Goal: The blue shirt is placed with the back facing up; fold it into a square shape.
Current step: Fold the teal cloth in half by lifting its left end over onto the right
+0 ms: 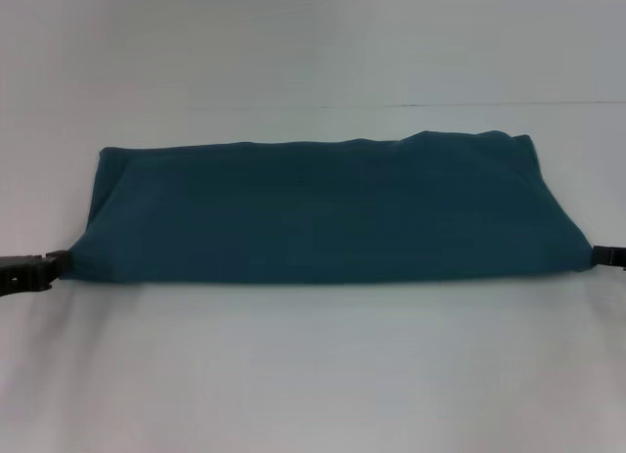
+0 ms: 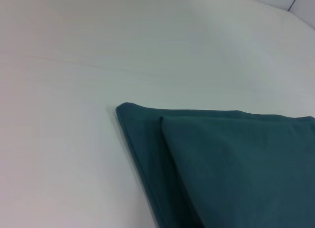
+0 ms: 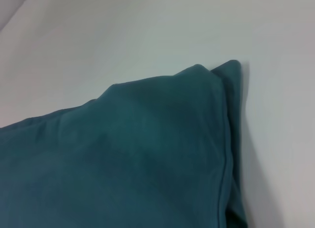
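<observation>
— Where's the shirt (image 1: 323, 213)?
— Mid-frame in the head view, a wide folded band on the table (image 1: 313, 375).
— Grippers?
— Left gripper (image 1: 54, 265) and right gripper (image 1: 599, 256) pinch its lower corners.

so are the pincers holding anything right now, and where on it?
Looks like both are at the blue shirt: left pincer at its near left corner, right pincer at its near right corner. Both actually grip the fabric.
</observation>
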{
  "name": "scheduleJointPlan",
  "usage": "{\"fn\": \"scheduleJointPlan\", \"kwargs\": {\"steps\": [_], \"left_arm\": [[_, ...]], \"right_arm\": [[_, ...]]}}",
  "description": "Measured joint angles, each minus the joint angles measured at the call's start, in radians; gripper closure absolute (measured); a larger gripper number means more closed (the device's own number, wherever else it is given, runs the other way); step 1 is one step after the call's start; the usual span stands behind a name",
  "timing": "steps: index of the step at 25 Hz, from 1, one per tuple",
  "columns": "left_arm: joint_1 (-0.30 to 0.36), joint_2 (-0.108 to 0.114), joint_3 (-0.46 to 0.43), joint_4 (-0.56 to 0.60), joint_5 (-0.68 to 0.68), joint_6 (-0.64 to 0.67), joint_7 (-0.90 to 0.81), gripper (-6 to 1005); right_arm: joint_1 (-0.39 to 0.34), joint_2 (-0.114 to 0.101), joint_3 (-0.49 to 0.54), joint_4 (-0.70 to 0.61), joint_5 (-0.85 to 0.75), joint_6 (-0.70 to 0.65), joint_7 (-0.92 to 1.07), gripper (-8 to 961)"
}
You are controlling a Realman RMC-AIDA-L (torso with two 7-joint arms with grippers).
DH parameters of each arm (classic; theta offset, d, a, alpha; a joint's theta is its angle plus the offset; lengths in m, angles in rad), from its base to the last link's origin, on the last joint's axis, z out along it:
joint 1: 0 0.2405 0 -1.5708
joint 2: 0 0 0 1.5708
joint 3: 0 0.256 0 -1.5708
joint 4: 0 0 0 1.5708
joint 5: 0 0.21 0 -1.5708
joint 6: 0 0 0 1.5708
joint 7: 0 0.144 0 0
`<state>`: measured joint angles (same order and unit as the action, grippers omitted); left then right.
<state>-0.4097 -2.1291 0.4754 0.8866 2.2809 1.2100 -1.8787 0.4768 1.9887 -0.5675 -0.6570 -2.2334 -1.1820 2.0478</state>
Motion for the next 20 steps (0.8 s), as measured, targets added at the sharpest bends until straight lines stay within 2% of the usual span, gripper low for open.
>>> {"fn": "scheduleJointPlan", "kwargs": {"steps": [7, 11, 16, 20], "left_arm": [[0.003, 0.001, -0.005, 0.004, 0.000, 0.010, 0.000, 990], [0.003, 0.004, -0.053, 0.015, -0.006, 0.052, -0.001, 987], [0.003, 0.016, -0.183, 0.027, -0.010, 0.133, -0.001, 983], [0.003, 0.025, -0.294, 0.027, -0.011, 0.191, -0.003, 866]], "right_arm": [[-0.003, 0.008, 0.000, -0.001, 0.000, -0.040, -0.015, 871], [-0.004, 0.006, 0.016, -0.001, 0.007, -0.066, -0.022, 859], [-0.005, -0.007, 0.075, -0.004, 0.013, -0.113, -0.040, 820], [-0.017, -0.020, 0.154, -0.011, 0.047, -0.168, -0.084, 713]]}}
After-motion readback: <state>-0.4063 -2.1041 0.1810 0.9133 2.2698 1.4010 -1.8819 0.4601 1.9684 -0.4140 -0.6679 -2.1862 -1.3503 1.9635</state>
